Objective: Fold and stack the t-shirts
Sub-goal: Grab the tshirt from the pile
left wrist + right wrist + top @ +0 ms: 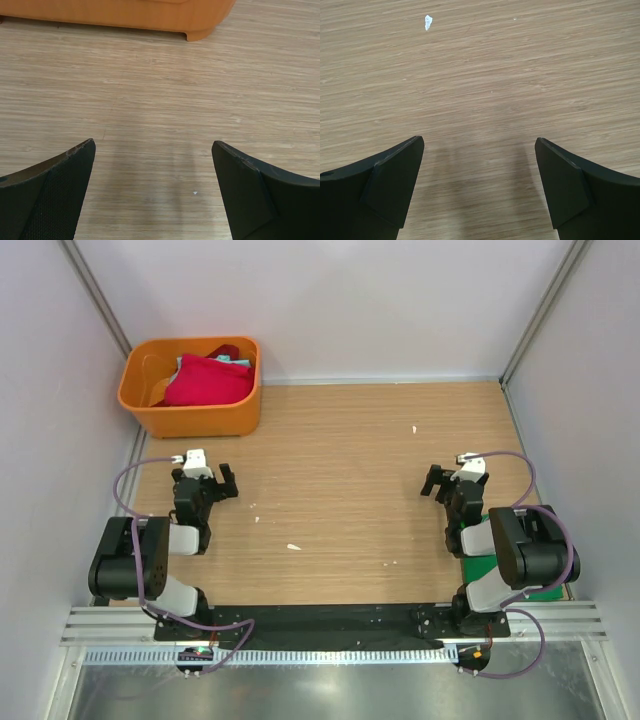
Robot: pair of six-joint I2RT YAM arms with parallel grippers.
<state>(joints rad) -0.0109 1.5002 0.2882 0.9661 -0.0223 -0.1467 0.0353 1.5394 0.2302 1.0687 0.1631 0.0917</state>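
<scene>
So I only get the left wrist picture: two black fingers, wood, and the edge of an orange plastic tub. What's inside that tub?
Observer: From above, the orange plastic tub holds a crumpled bright red cloth t-shirt, with a sliver of pale teal cloth beside it.
Operator: Any clothes outside it?
Observer: A flat dark green cloth lies at the light wooden table's right edge, mostly under the right arm.
Operator: Is the other claw holding anything?
Observer: No, the right gripper is open and empty above bare wood.

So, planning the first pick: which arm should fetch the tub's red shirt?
Probably left: the left pincer, open, sits nearer the orange tub holding the red shirt; the right pincer is farther.
</scene>
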